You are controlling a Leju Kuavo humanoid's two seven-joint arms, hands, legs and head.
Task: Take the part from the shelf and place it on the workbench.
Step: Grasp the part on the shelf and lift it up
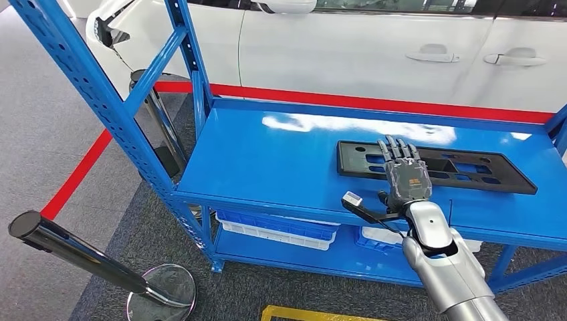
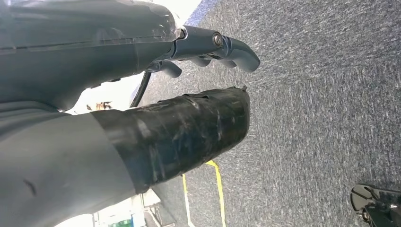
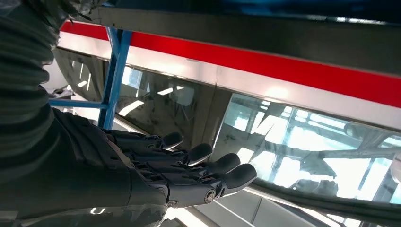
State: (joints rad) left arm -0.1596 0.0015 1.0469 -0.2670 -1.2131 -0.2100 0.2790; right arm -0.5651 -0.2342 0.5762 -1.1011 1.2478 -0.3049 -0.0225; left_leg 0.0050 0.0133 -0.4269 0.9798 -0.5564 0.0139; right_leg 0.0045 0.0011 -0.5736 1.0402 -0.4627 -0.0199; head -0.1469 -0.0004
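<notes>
Item: part [image 1: 461,167], a long, flat black plastic frame with several rectangular cut-outs, lying flat on the top shelf [image 1: 281,157] of the blue rack, toward 3 o'clock on that surface, its long side running 9 to 3.

Handling, as I judge it: light for its length, stiff enough to lift but likely to flex or tip if I take it at one end; smooth and thin, so it may slide on the glossy paint before my fingers get under an edge. It looks sturdy enough not to break easily.

Where to hold: the near long rail, close to the middle, or through one of the cut-outs.

My right robot hand [image 1: 406,175]: released, fingers straight and spread, over the part's 9 o'clock half; contact uncertain.

My left robot hand [image 2: 208,47]: hangs over grey carpet, grasping nothing, fingers loosely apart.
</notes>
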